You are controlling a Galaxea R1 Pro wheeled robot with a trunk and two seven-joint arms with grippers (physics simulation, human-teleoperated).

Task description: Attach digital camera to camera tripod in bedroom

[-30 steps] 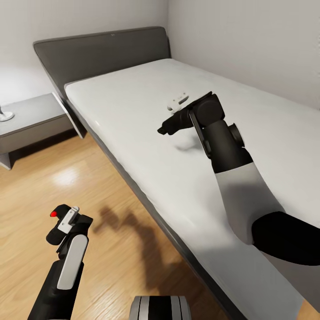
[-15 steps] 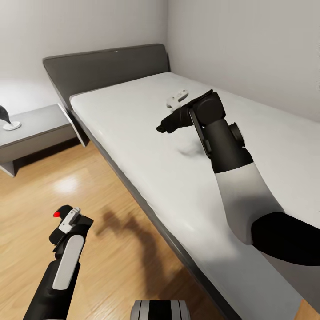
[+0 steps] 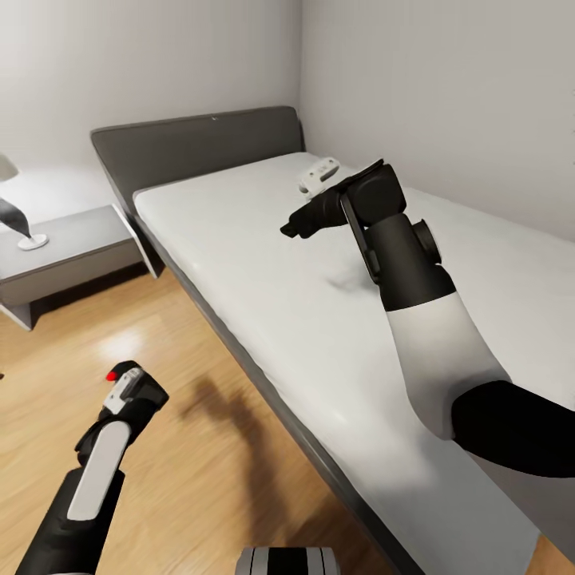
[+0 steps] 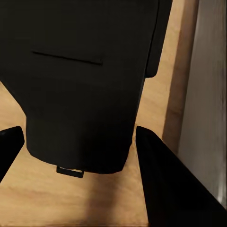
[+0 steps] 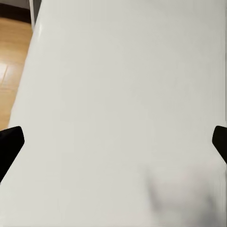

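Left wrist: pincer (image 4: 75, 142) gripping digital camera (image 4: 80, 75).

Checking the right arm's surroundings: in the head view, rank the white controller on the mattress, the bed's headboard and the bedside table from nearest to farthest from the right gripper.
From the right gripper, which hangs over the mattress:
1. White controller, on the mattress just beyond the gripper.
2. Headboard, at the head of the bed, farther back.
3. Bedside table, across the bed's edge on the left, farthest.

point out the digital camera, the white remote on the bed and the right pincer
digital camera (image 4: 80, 80): left wrist view, its black body.
white remote (image 3: 318, 171): head view, its top face.
right pincer (image 3: 294, 229): head view, between the fingertips.
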